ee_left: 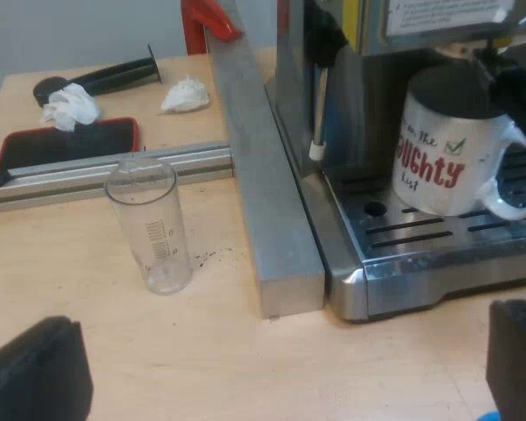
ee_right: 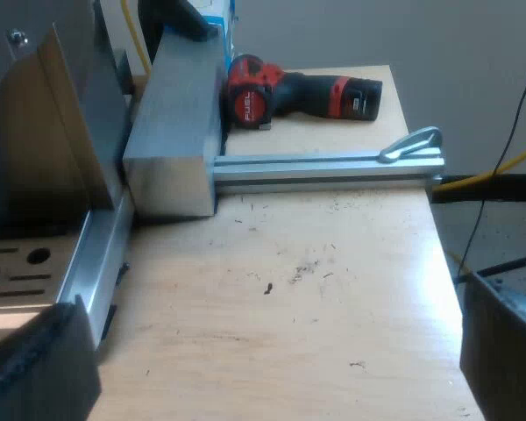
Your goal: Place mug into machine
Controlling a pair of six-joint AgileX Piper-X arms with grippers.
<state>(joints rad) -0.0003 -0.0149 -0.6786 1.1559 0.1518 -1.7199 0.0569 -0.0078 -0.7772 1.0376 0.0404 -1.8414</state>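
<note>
A white mug (ee_left: 447,149) with red lettering stands upright on the drip tray (ee_left: 421,232) of the espresso machine (ee_left: 298,79), under its brew head. My left gripper (ee_left: 280,373) hangs open over the wooden table just short of the tray, with nothing between its fingers (ee_left: 35,373). It is clear of the mug. A measuring glass (ee_left: 151,224) stands upright on the table beside the metal bar. My right gripper (ee_right: 272,368) is open above bare tabletop, close to the machine's base (ee_right: 17,263), and holds nothing.
An aluminium bar (ee_left: 254,175) lies against the machine's side, joined by a rail (ee_left: 96,171). Beyond the rail are crumpled tissues (ee_left: 70,105), a black-handled tool (ee_left: 114,77) and a red-edged black mat (ee_left: 66,145). A red and black power drill (ee_right: 298,95) lies past another rail (ee_right: 324,167).
</note>
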